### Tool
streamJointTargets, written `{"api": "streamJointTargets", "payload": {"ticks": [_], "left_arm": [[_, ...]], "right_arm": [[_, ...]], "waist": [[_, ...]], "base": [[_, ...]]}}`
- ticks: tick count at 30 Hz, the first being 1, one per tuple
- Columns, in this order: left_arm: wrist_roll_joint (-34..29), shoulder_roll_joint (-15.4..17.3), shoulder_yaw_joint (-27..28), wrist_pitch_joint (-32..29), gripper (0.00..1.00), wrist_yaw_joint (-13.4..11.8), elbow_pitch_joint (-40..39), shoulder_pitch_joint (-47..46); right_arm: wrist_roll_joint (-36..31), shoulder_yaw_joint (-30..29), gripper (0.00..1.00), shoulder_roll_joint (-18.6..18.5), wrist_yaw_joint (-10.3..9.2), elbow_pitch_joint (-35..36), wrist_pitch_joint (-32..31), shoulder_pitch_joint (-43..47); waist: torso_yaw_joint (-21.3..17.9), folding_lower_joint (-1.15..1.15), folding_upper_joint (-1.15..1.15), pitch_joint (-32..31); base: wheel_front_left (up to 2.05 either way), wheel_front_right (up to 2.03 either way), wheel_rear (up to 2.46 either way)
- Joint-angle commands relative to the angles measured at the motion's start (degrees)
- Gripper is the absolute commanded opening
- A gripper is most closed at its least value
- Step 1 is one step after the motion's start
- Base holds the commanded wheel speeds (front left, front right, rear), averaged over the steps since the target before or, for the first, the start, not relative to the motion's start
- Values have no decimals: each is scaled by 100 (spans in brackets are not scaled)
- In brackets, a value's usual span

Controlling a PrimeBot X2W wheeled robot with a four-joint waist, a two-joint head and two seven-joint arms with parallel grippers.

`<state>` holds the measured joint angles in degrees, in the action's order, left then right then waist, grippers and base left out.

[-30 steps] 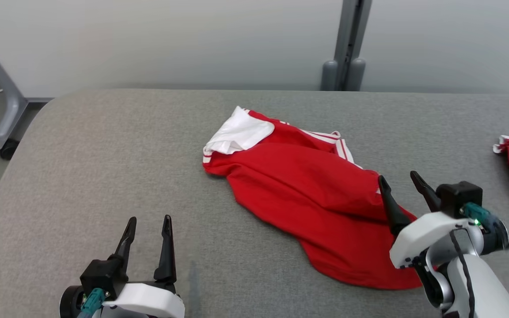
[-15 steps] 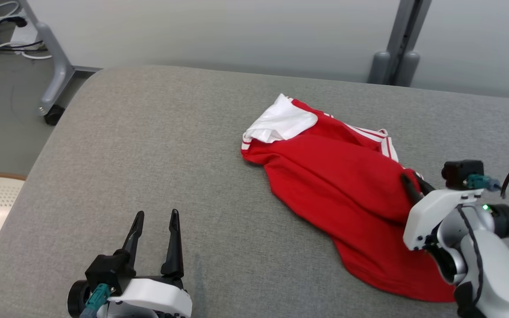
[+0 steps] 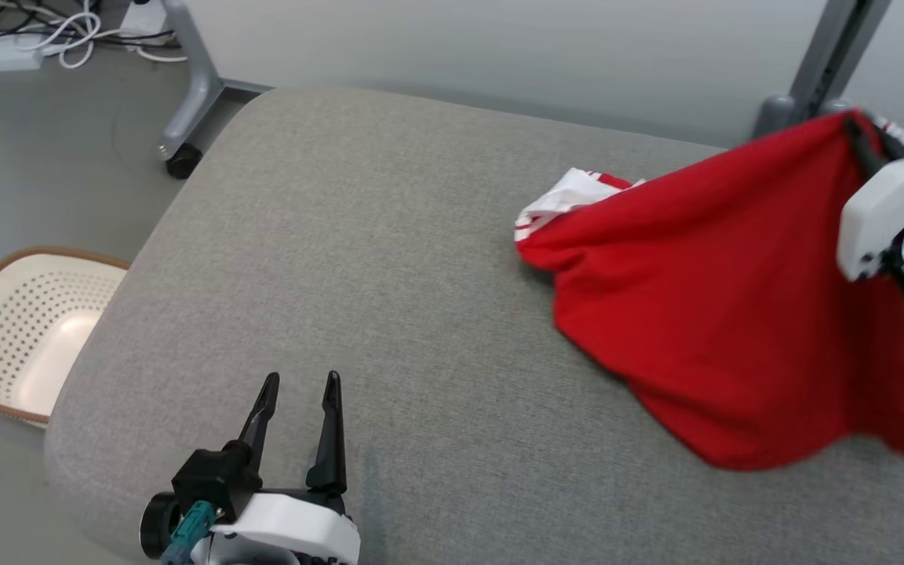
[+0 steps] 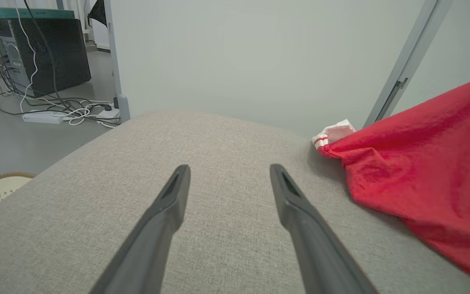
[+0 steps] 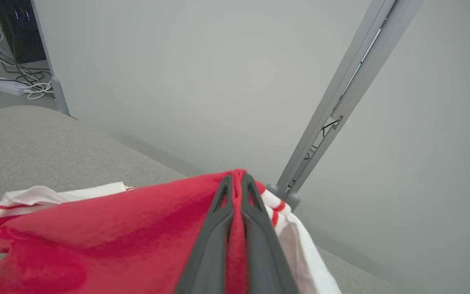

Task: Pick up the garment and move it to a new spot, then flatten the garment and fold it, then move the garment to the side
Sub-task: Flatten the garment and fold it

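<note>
The garment is red with white trim and striped edges. My right gripper is shut on a fold of its cloth at the upper right of the head view, and that end is raised off the grey cushion. The rest drapes down to the surface, the white part still lying flat. In the right wrist view the gripper pinches red cloth between closed fingers. My left gripper rests open near the cushion's front edge, well left of the garment, with nothing between its fingers.
A cream perforated basket stands on the floor left of the cushion. A grey stand leg and cables lie at the back left. A grey post rises behind the cushion against the pale wall.
My right gripper closed on the garment and lifted its right end up. The head camera has turned left, bringing the basket into view. The left gripper stays open.
</note>
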<state>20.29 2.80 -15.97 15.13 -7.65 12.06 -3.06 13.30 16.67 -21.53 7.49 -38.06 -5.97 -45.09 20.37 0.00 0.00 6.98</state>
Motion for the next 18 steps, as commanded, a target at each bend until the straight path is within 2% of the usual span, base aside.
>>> {"api": "streamJointTargets", "payload": {"ticks": [1,9,18], "left_arm": [[30,22,-26,1,100,-21,-40,-148],[99,22,-287,1,100,-22,-43,-268],[64,22,-414,1,100,2,-25,-407]], "right_arm": [[-105,40,0,-123,1,-158,-9,-243],[-805,-147,0,-678,0,-1358,347,-1142],[-1515,-544,0,-659,0,-2271,944,-1731]], "waist": [[150,0,0,99],[525,0,0,429],[535,0,0,749]], "base": [[0,0,0],[0,0,0],[0,0,0]]}}
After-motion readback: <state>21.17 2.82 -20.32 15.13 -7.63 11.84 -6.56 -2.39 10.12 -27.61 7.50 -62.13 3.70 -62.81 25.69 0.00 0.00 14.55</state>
